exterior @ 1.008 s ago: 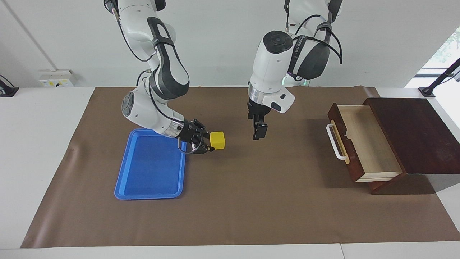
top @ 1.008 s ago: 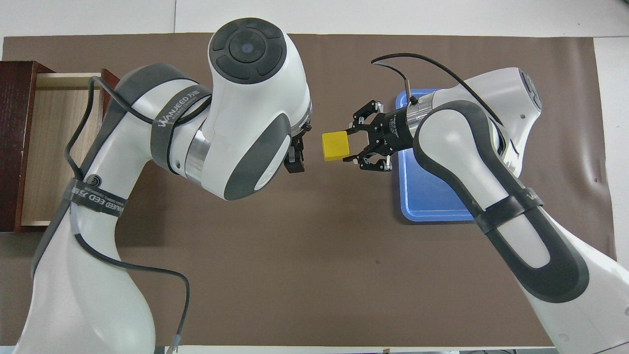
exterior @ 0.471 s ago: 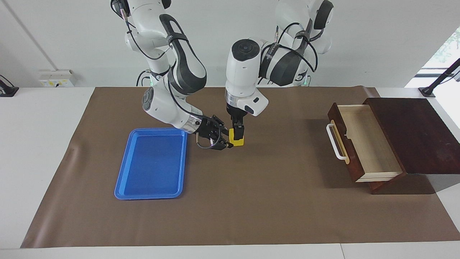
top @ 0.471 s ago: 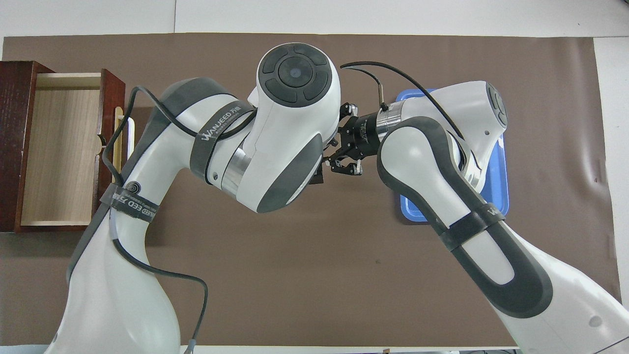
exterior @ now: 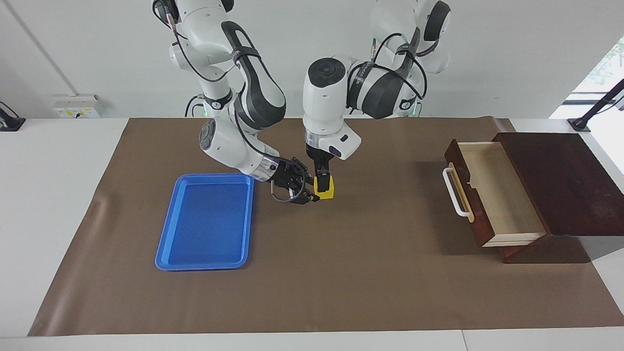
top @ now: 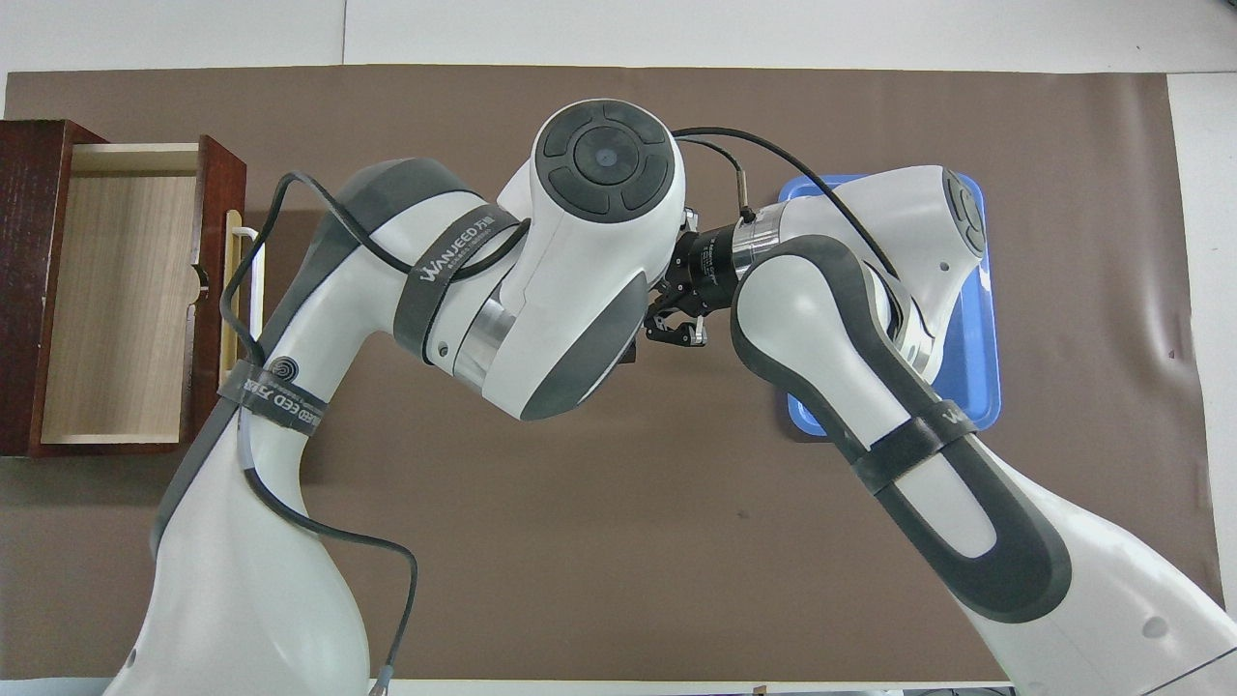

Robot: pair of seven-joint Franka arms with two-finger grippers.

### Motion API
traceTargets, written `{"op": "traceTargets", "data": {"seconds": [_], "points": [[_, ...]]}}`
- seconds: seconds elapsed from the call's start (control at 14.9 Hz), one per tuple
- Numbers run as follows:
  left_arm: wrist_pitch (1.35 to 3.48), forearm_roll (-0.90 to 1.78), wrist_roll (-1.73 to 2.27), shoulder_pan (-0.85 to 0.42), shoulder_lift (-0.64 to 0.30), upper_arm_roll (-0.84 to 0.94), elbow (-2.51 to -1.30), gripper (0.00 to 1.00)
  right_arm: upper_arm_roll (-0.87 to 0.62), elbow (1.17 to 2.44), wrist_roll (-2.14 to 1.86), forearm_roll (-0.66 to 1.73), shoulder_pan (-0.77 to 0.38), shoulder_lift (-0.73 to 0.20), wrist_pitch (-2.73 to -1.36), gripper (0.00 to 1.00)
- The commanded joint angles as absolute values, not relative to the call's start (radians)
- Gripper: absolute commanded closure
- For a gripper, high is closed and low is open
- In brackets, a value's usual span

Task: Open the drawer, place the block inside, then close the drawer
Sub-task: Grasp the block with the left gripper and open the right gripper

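Observation:
The yellow block (exterior: 327, 191) hangs in the air over the brown mat, between the blue tray and the drawer. My right gripper (exterior: 311, 190) reaches in sideways from the tray's end and is shut on the block. My left gripper (exterior: 322, 181) comes straight down onto the top of the same block. In the overhead view the left arm's wrist hides the block, and only the right gripper (top: 676, 314) shows. The drawer (exterior: 497, 195) stands pulled open at the left arm's end of the table, its light wood interior empty; it also shows in the overhead view (top: 116, 290).
A flat blue tray (exterior: 207, 222) lies on the mat toward the right arm's end, partly under the right arm in the overhead view (top: 978, 387). The drawer's slanted dark wooden box (exterior: 560, 180) sits at the mat's edge. A brown mat (exterior: 341, 282) covers the table.
My right gripper carried the block away from the tray toward the middle of the mat. My left gripper moved a little sideways and down onto the block.

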State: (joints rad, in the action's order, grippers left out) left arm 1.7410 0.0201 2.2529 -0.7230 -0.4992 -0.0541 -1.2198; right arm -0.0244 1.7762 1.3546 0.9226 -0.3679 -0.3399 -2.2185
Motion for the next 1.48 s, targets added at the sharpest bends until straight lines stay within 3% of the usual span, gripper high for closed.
{"op": "traceTargets", "data": {"seconds": [0.0, 0.27, 0.94, 1.01, 1.08, 1.34, 1.41], "points": [[1.746, 0.006, 2.267, -0.73, -0.499, -0.077, -1.23, 0.0, -0.026, 1.784, 1.364, 0.946, -0.364, -0.333, -2.224, 0.84], [1.802, -0.009, 2.269, -0.729, -0.48, -0.077, -1.302, 0.0, -0.026, 1.787, 1.364, 0.945, -0.362, -0.333, -2.223, 0.84], [1.827, -0.014, 2.292, -0.741, -0.485, -0.077, -1.327, 0.0, -0.026, 1.798, 1.362, 0.943, -0.362, -0.33, -2.223, 0.83], [1.822, -0.014, 2.292, -0.741, -0.485, -0.077, -1.328, 0.07, -0.026, 1.799, 1.362, 0.943, -0.362, -0.328, -2.223, 0.83], [1.819, -0.014, 2.292, -0.741, -0.485, -0.077, -1.325, 0.21, -0.026, 1.799, 1.362, 0.943, -0.362, -0.328, -2.221, 0.83], [1.818, -0.015, 2.292, -0.738, -0.485, -0.077, -1.327, 1.0, -0.026, 1.799, 1.362, 0.943, -0.362, -0.328, -2.223, 0.82], [1.821, -0.015, 2.292, -0.738, -0.485, -0.077, -1.327, 1.0, -0.026, 1.799, 1.362, 0.945, -0.362, -0.328, -2.223, 0.82]]}}
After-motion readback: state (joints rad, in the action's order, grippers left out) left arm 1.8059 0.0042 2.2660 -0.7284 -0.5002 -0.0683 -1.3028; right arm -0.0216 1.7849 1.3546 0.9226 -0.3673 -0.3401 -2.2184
